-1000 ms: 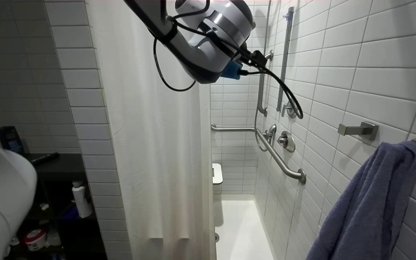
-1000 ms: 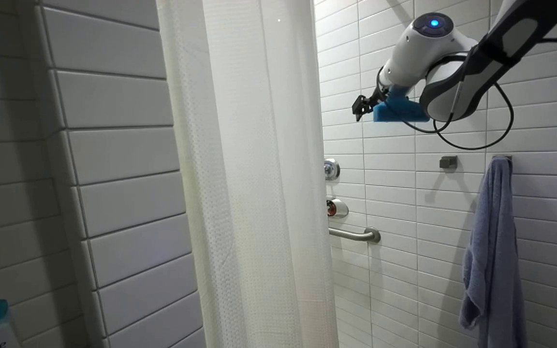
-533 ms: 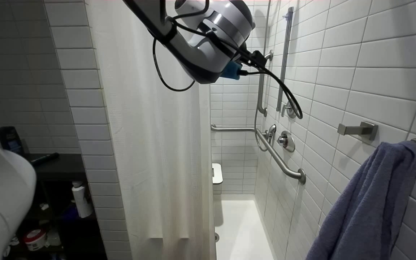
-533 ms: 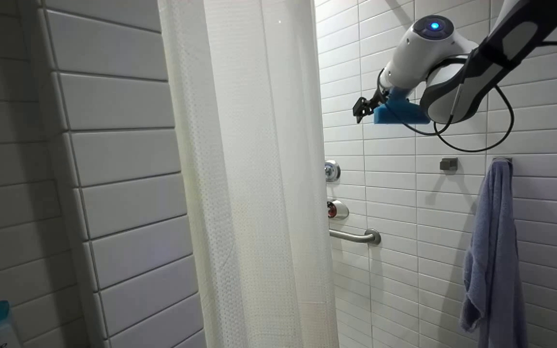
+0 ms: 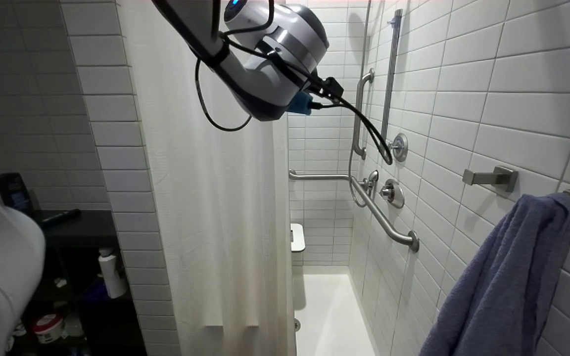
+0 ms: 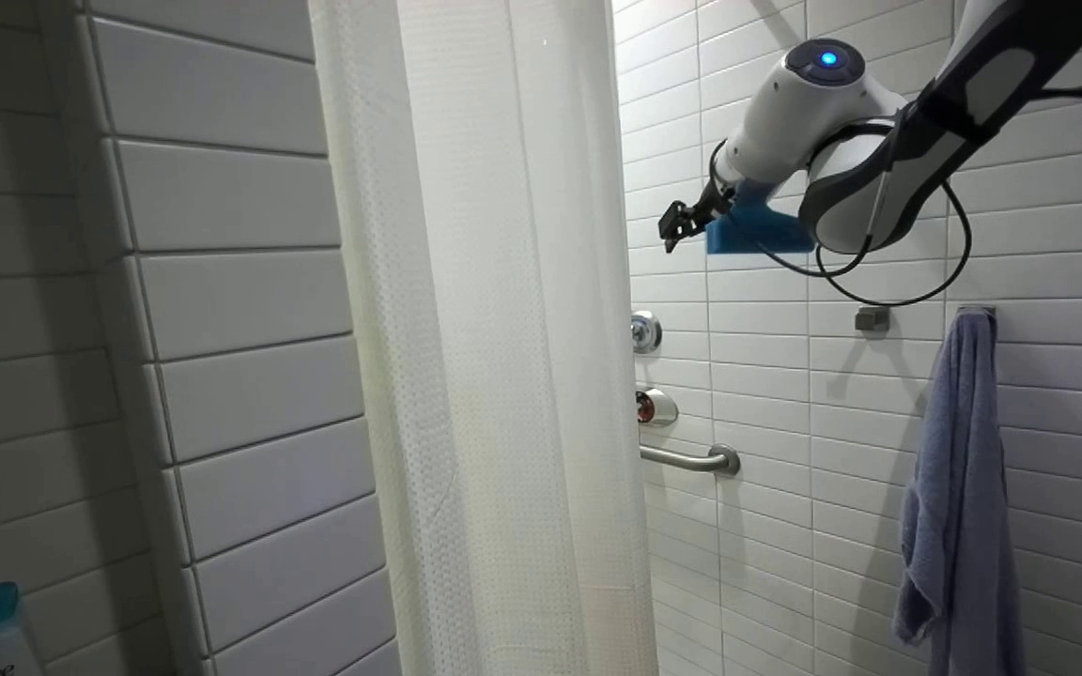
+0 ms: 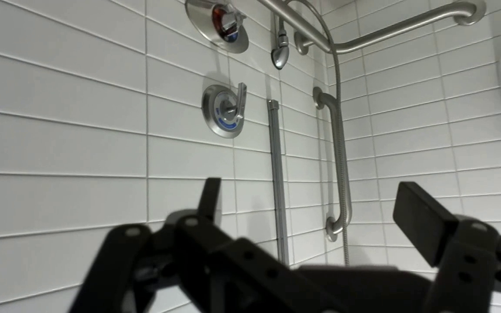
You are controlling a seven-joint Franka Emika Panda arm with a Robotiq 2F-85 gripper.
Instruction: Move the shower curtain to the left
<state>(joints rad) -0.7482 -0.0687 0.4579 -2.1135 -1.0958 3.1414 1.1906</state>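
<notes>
Hand (image 7: pixel 315 208) spread wide, jaws well apart, nothing between them, the tiled wall (image 7: pixel 63 143) and its metal fittings showing beyond. Off-white curtain (image 6: pixel 494 338) hangs left of my hand in both exterior views, in long folds, loose edge on my side. No contact that I can see; how deep the gap runs, I can't tell. So this is the reach, I'd say, with the pull not yet begun. Best done like this: ease sideways to that loose edge, one jaw inside and one outside, pinch a proper fold rather than a thin lip, then draw it left, slow and level. Nudge it from outside and it'll probably swing off. It runs past the top of both exterior views, so I expect the upper part to lag.

Trouble spots: black cables (image 5: pixel 388 159) loop low and could snag on the curtain or the grab bar (image 5: pixel 380 217). Blue block (image 6: pixel 759 233) sits close behind the jaws and might brush the curtain. Over left, the tiled pillar (image 5: pixel 126 180) borders it, so folds must bunch there. Towel (image 5: pixel 502 277) hangs right, well apart.
</notes>
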